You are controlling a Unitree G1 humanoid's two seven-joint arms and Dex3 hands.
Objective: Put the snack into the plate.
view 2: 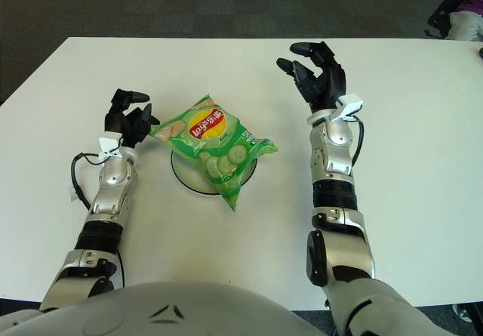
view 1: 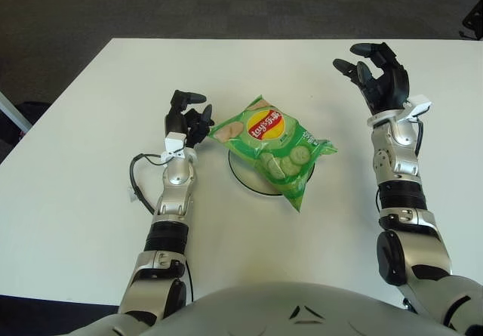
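Left eye view: snack bag (view 1: 272,147) diagonal.

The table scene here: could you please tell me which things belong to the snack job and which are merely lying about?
Belonging to the job:
- green snack bag, lying across the plate
- white plate, under the bag
- left hand, at the bag's left corner
- right hand, raised, fingers half-closed, holding nothing

Lying about:
- white table
- black cable beside the left forearm
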